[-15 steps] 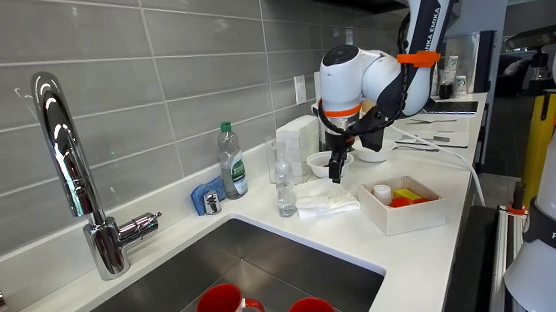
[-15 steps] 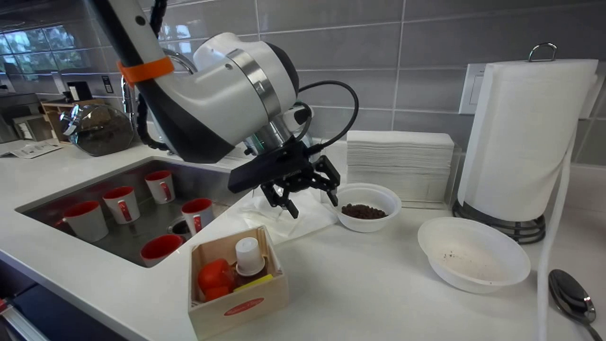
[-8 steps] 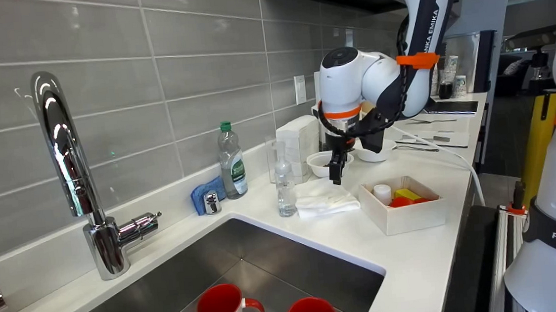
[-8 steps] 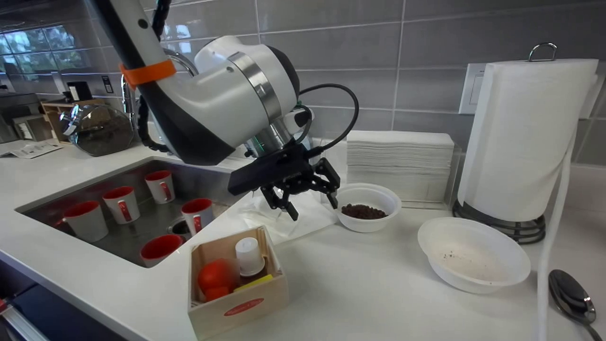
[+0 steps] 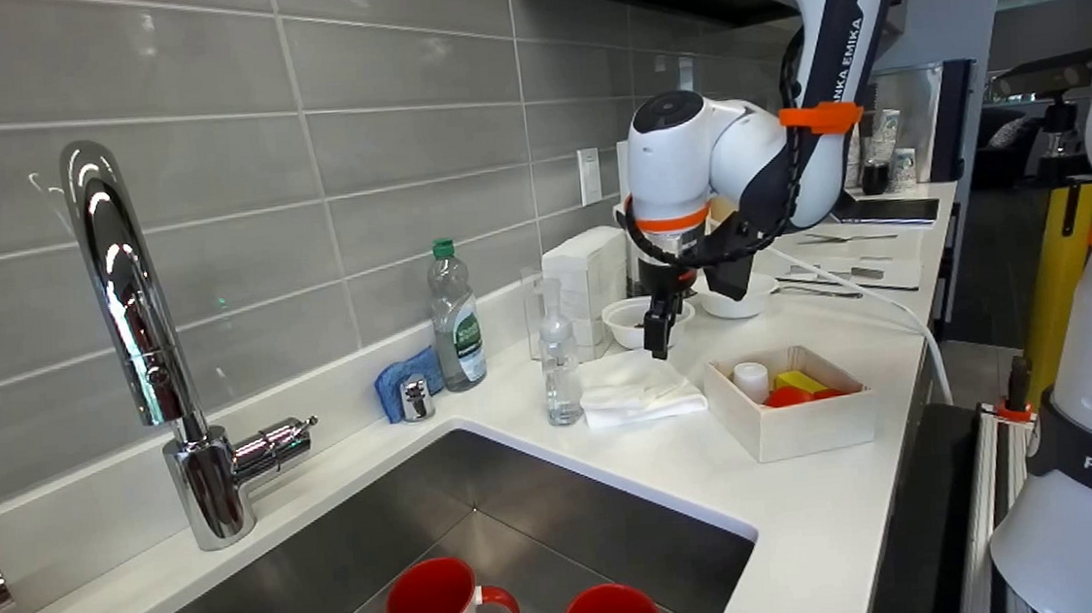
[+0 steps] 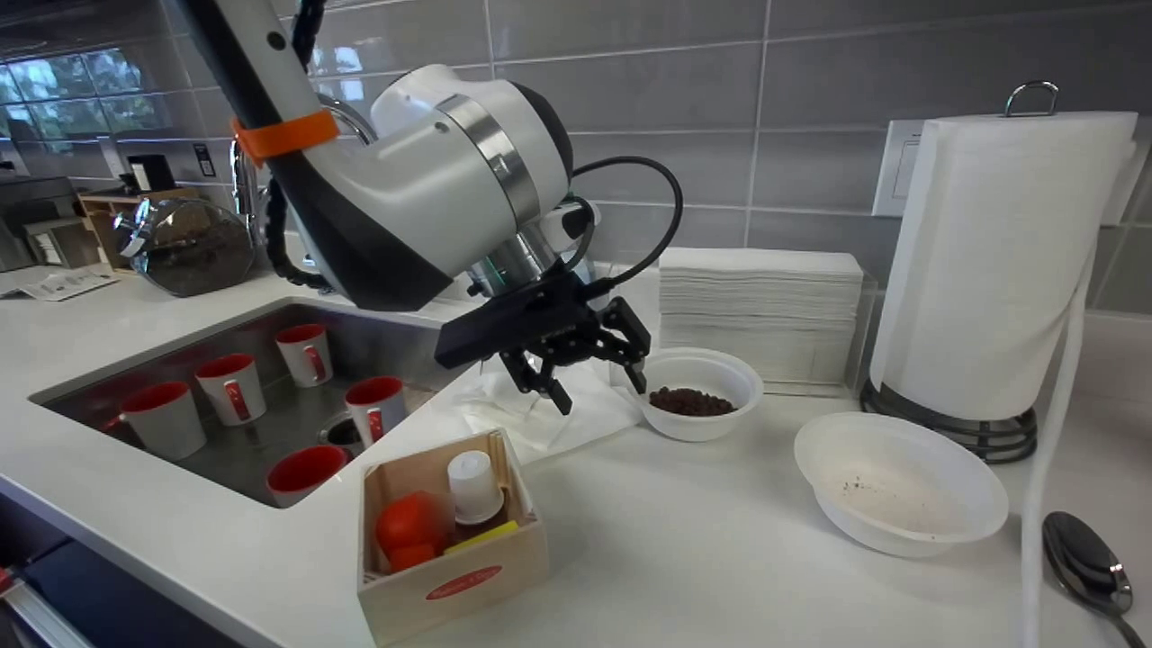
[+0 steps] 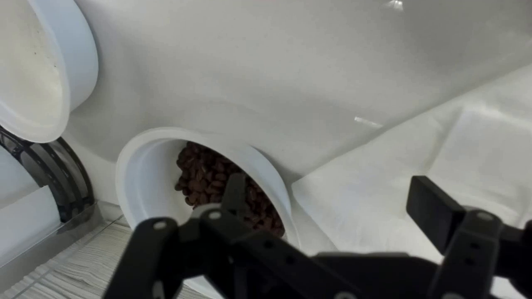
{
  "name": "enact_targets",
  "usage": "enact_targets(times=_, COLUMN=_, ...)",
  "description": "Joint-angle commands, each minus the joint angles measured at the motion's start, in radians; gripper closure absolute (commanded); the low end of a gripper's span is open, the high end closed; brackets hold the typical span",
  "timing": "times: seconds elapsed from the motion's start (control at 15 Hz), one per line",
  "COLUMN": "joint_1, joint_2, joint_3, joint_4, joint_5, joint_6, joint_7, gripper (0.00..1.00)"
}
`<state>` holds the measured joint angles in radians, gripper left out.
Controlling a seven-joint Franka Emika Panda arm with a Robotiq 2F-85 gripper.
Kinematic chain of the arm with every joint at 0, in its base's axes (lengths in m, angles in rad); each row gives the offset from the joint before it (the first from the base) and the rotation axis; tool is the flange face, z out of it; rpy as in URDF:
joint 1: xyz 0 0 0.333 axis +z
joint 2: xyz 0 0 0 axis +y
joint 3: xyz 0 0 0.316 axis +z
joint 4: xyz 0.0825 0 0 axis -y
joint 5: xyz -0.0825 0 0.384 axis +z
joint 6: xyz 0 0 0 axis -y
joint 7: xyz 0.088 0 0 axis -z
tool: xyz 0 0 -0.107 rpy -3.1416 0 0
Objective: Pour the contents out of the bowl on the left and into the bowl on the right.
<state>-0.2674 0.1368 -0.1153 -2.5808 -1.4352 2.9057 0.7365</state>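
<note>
A white bowl (image 6: pixel 688 431) holding dark brown beans (image 6: pixel 691 402) stands upright on the counter; it also shows in the wrist view (image 7: pixel 145 178) and in an exterior view (image 5: pixel 624 331). A second white bowl (image 6: pixel 900 486), with only a few specks inside, stands beside it; it shows at the wrist view's upper left (image 7: pixel 81 58) and in an exterior view (image 5: pixel 739 304). My gripper (image 6: pixel 601 396) is open and empty. In the wrist view (image 7: pixel 328 192) one finger overlaps the beans, the other is over the napkins (image 7: pixel 374 182). I cannot tell whether a finger touches the rim.
A wooden box (image 6: pixel 450 585) with small items stands in front. A napkin stack (image 6: pixel 756 315) and paper towel roll (image 6: pixel 999 270) stand behind the bowls. A white cable (image 6: pixel 1048 432) and spoon (image 6: pixel 1087 562) lie at the right. A sink (image 5: pixel 571 495) holds mugs. Bottles (image 5: pixel 560 364) stand near its corner.
The arm and gripper have shifted only very slightly, dipping a little and rising again. The bowls have not moved, and the gripper stays open.
</note>
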Motion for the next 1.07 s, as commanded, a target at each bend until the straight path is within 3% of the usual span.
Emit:
enact_targets(times=0.0, joint_1=0.002, joint_2=0.023, joint_3=-0.004, joint_4=0.043, joint_5=-0.048, joint_6=0.004, joint_7=0.053, gripper=0.0)
enact_targets(times=0.87, joint_1=0.005, joint_2=0.148, joint_3=-0.005, joint_4=0.164, joint_5=-0.074, joint_6=0.008, joint_7=0.086, gripper=0.0)
enact_targets(times=0.93, joint_1=0.005, joint_2=0.153, joint_3=-0.006, joint_4=0.169, joint_5=-0.081, joint_6=0.009, joint_7=0.094, gripper=0.25)
enact_targets(times=1.0, joint_1=0.005, joint_2=0.155, joint_3=-0.006, joint_4=0.171, joint_5=-0.086, joint_6=0.012, joint_7=0.099, gripper=0.27)
